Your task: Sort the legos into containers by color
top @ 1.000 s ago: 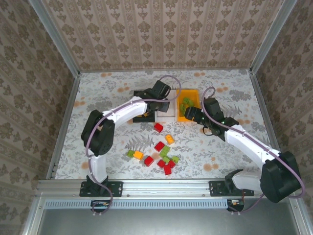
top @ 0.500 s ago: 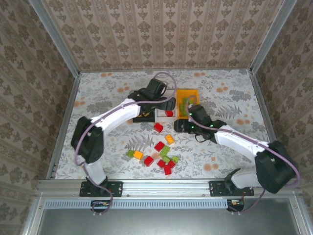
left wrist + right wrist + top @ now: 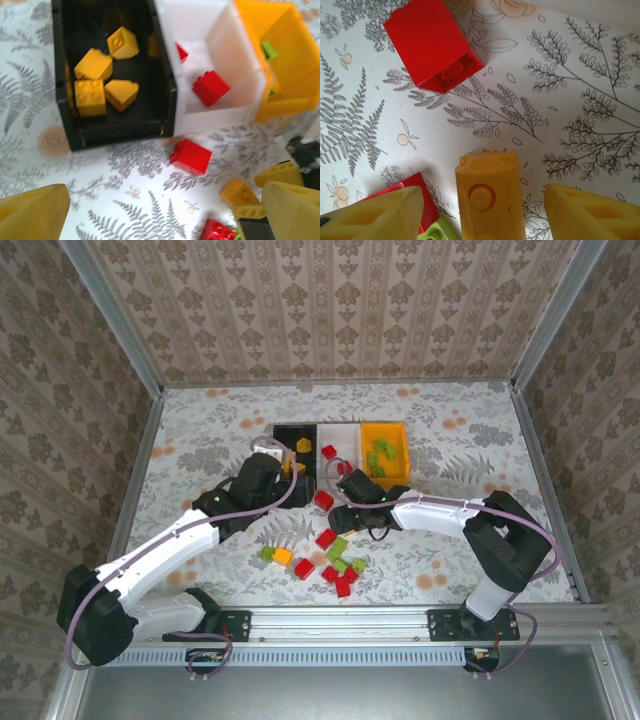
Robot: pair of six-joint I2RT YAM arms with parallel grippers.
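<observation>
Scanning the top view first: three bins stand in a touching row at the far middle of the table (image 3: 200,455). The black bin (image 3: 296,427) on the left holds yellow bricks (image 3: 299,448). The white bin (image 3: 348,440) in the middle has two red bricks (image 3: 328,451). The orange-yellow bin (image 3: 400,455) on the right has green bricks (image 3: 380,452). My left gripper (image 3: 288,478) sits just in front of the black bin. My right gripper (image 3: 348,512) is low over the table in front of the white bin. A loose pile (image 3: 335,560) of red, green and orange bricks lies nearer my bases.

Left wrist view: four yellow bricks in the black bin, two red in the white, one green piece seen in the orange-yellow. My left fingers (image 3: 32,215) are spread wide, nothing between them. A red brick (image 3: 190,156) lies on the table just before the white bin.

Right wrist view: my right fingers (image 3: 592,212) straddle an orange-yellow brick (image 3: 490,200) lying on the table. There is a gap on each side, so no pinch.
</observation>
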